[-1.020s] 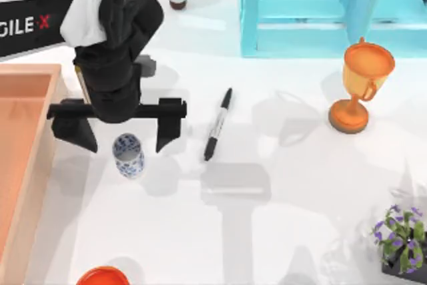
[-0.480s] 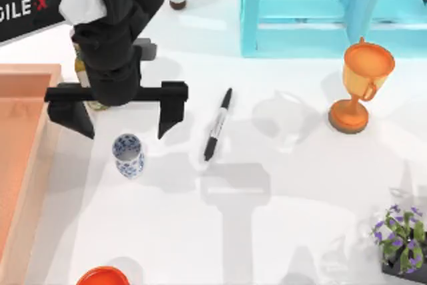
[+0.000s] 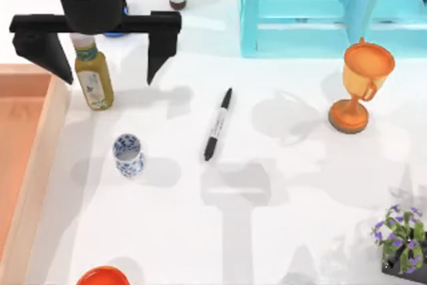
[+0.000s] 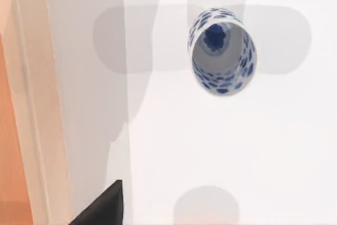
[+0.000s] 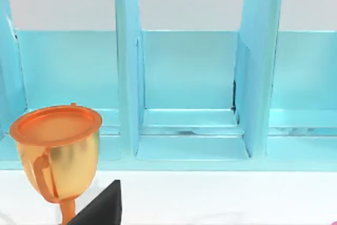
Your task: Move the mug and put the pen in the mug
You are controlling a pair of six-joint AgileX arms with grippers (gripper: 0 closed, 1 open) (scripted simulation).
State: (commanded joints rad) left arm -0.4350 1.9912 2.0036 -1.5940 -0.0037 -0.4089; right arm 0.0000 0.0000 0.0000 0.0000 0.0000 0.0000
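Change: left pincer (image 3: 108,55) has risen straight up above the mug, fingers wide apart, empty.
Mug (image 3: 128,155): upright, near left; fragile, slick; grip its wall.
Pen (image 3: 218,124): flat, centre; light, stiff; pinch mid-barrel.
Bottle (image 3: 93,77): behind the mug.

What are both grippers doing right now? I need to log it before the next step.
Left gripper: open, holding nothing, up at the table's left, above the mug.
Right gripper: empty, facing the orange trophy and the blue shelf.

mug (image 3: 127,155): blue-floral white, upright (mouth open), table's left | pen (image 3: 218,124): black, flat, apart
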